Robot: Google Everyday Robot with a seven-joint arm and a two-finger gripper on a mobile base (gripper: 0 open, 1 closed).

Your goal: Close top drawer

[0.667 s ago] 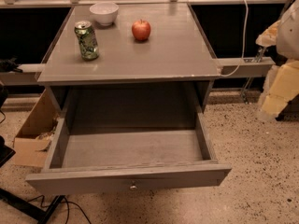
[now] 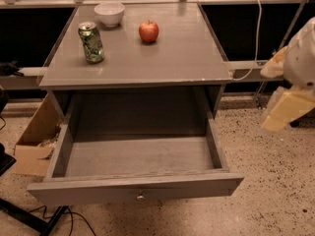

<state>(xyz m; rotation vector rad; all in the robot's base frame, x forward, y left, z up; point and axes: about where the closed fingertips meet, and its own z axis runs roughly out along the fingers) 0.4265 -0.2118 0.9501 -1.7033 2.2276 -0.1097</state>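
The top drawer (image 2: pixel 138 156) of the grey table is pulled far out toward me. Its deep box is empty. The front panel (image 2: pixel 133 188) is at the bottom of the view, with a small round metal knob (image 2: pixel 141 196) at its centre. My gripper (image 2: pixel 288 109) is at the right edge of the view, beside the table's right side and well above the floor. It is right of the drawer's right wall and apart from it, and it holds nothing that I can see.
On the table top (image 2: pixel 172 58) stand a green can (image 2: pixel 91 42), a white bowl (image 2: pixel 109 14) and a red apple (image 2: pixel 148 31). A cardboard box (image 2: pixel 34 139) lies on the floor left of the drawer. Black cables (image 2: pixel 29 220) run at the lower left.
My gripper has moved slightly down at the right edge. The drawer stays open as before.
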